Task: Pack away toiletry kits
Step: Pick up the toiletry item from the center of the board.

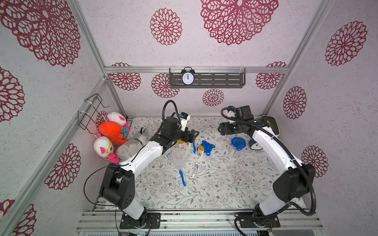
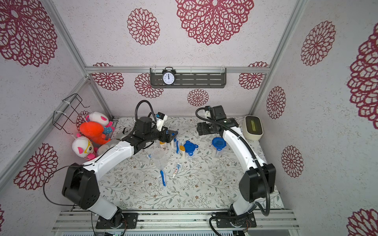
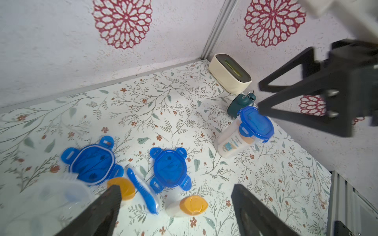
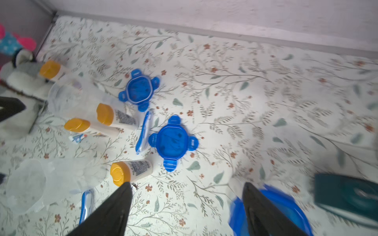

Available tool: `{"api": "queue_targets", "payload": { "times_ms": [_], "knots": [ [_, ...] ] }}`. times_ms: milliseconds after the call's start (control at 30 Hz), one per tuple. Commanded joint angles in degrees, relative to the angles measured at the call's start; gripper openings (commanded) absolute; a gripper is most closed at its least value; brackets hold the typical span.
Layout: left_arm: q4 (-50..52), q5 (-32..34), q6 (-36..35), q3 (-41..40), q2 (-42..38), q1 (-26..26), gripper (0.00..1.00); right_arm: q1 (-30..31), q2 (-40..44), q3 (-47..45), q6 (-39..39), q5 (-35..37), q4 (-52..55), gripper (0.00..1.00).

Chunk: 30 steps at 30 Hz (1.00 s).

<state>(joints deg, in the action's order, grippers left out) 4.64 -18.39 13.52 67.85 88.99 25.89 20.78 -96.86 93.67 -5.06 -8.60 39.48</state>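
Noted matt black plastic on the left fingers (image 3: 102,210); between them, smooth white plastic bottle (image 3: 173,210) with satin orange-yellow cap (image 3: 193,205). Just beyond the fingertips, glossy translucent blue plastic lid (image 3: 169,169); farther off, clear smooth plastic jar (image 3: 231,143) on matt printed table cover (image 3: 143,102). Well behind the fingers, fuzzy cloth plush toys (image 1: 110,132).

- Black twin-bell alarm clock (image 1: 188,77), upright on a dark slotted wall shelf (image 1: 223,78) at the back wall.
- Black wire rack (image 1: 92,110) on the left wall frame, above the plush pile.
- 4 plush toys in the back left corner of the floral counter (image 1: 214,190): orange plush (image 1: 110,130), white-and-pink plush (image 1: 117,118) behind it, white plush with yellow glasses (image 1: 103,148) in front, grey plush (image 1: 131,146) alongside.
- Cream box with dark top (image 2: 253,127) in the back right corner, teal alarm clock (image 3: 240,103) just beside it.
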Motion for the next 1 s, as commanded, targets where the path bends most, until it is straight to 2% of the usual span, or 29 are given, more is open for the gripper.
{"api": "queue_targets", "payload": {
  "times_ms": [0, 200, 300, 367, 500, 600, 967],
  "knots": [
    [-3.6, 4.8, -0.5, -6.5, -7.6, -0.8, 0.87, 2.9, -4.5, 1.1, 6.0, -6.1, -3.2, 0.78],
    [-1.2, 7.0, 0.7, -17.2, -19.9, -3.6, 0.81, 5.2, -6.0, -0.5, 6.0, -9.4, -4.7, 0.66],
    [5.5, 9.1, 0.2, -19.0, -23.5, -3.9, 0.80, 6.4, -5.2, -2.2, 5.5, -10.4, -4.9, 0.64],
    [6.9, 13.6, 2.2, -20.7, -24.7, -3.3, 0.77, 7.1, -4.5, -3.7, 4.7, -10.4, -5.2, 0.62],
    [11.1, 14.2, 8.8, -20.9, -25.2, -3.8, 0.73, 8.3, -3.8, -6.1, 3.1, -10.4, -6.4, 0.57],
    [13.7, 14.3, 10.8, -21.5, -26.0, -3.7, 0.70, 9.6, -4.2, -6.7, 2.7, -10.0, -6.4, 0.55],
    [17.6, 16.9, 15.0, -24.2, -30.3, -3.8, 0.72, 12.8, -6.5, -7.1, 0.7, -6.2, -7.5, 0.47]
  ]
}}
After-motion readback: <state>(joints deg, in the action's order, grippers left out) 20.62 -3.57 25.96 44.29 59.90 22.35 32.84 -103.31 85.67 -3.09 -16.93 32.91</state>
